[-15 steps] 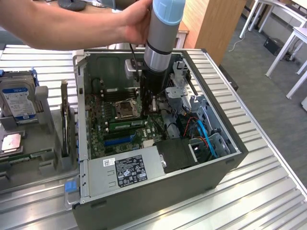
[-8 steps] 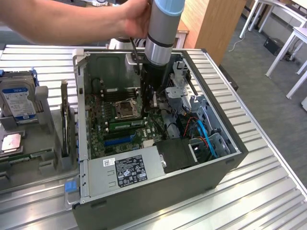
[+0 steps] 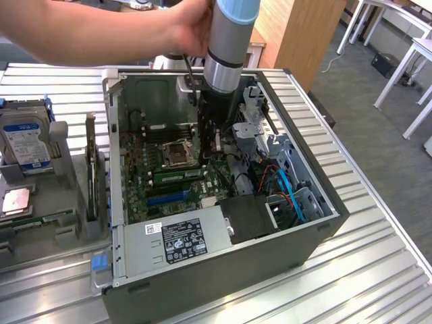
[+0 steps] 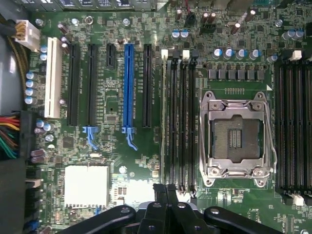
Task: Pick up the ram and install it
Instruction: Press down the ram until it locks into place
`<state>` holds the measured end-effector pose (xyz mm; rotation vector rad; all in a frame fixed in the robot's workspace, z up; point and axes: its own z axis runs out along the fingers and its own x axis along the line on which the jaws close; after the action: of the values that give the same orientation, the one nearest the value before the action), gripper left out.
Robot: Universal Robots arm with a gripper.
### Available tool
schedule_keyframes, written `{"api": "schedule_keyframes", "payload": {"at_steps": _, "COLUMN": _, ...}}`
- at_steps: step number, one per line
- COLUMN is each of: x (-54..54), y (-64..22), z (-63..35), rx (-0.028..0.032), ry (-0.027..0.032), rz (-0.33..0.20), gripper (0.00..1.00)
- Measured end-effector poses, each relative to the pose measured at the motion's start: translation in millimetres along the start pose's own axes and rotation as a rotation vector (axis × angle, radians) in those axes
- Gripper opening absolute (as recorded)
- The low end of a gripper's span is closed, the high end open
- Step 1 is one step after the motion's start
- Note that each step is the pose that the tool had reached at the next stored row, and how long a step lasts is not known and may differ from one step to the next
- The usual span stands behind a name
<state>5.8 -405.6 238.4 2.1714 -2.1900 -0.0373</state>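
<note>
One closed hand [image 4: 165, 195] low inside case [image 3: 324, 223], over motherboard [image 4: 117, 161], walls near.

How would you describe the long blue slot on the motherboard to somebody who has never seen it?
Look into the open computer case at the green motherboard. Beside the silver processor socket runs a row of long parallel slots. The blue slot is the one with a wholly blue body; its neighbours are black.

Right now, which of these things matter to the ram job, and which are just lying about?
Job: green ram stick, memory slots, open computer case.
Lying about: silver hard drive, small square chip, both outside the case.
</note>
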Motion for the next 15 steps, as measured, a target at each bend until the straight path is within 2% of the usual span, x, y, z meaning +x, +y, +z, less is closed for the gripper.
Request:
{"api": "schedule_keyframes", "payload": {"at_steps": 2, "x": -2.6, "y": -1.1, "z": 4.9, "rx": 0.0038, "ry": -0.012, "rz": -0.001, "gripper": 0.1}}
{"api": "schedule_keyframes", "payload": {"at_steps": 4, "x": -4.6, "y": -2.0, "z": 10.7, "rx": 0.0082, "ry": -0.0264, "rz": -0.001, "gripper": 0.1}}
{"api": "schedule_keyframes", "payload": {"at_steps": 5, "x": -4.6, "y": -2.1, "z": 12.4, "rx": 0.0095, "ry": -0.0307, "rz": -0.002, "gripper": 0.1}}
{"api": "schedule_keyframes", "payload": {"at_steps": 8, "x": -4.3, "y": -1.9, "z": 11.8, "rx": 0.0086, "ry": -0.0282, "rz": -0.001, "gripper": 0.1}}
{"api": "schedule_keyframes", "payload": {"at_steps": 9, "x": -3.6, "y": -1.6, "z": 9.8, "rx": 0.0066, "ry": -0.0215, "rz": -0.001, "gripper": 0.1}}
{"api": "schedule_keyframes", "payload": {"at_steps": 10, "x": -2.3, "y": -1.0, "z": 5.6, "rx": 0.0027, "ry": -0.0089, "rz": 0.0, "gripper": 0.1}}
{"api": "schedule_keyframes", "payload": {"at_steps": 11, "x": -0.2, "y": 0.1, "z": -1.6, "rx": -0.0043, "ry": 0.0136, "rz": 0.001, "gripper": 0.1}}
{"api": "schedule_keyframes", "payload": {"at_steps": 13, "x": 4.0, "y": 2.4, "z": -21.5, "rx": -0.0211, "ry": 0.0683, "rz": 0.003, "gripper": 0.1}}
{"api": "schedule_keyframes", "payload": {"at_steps": 14, "x": 4.9, "y": 3.1, "z": -31.0, "rx": -0.0281, "ry": 0.0909, "rz": 0.005, "gripper": 0.1}}
{"api": "schedule_keyframes", "payload": {"at_steps": 15, "x": 4.6, "y": 3.4, "z": -39.4, "rx": -0.0343, "ry": 0.1112, "rz": 0.006, "gripper": 0.1}}
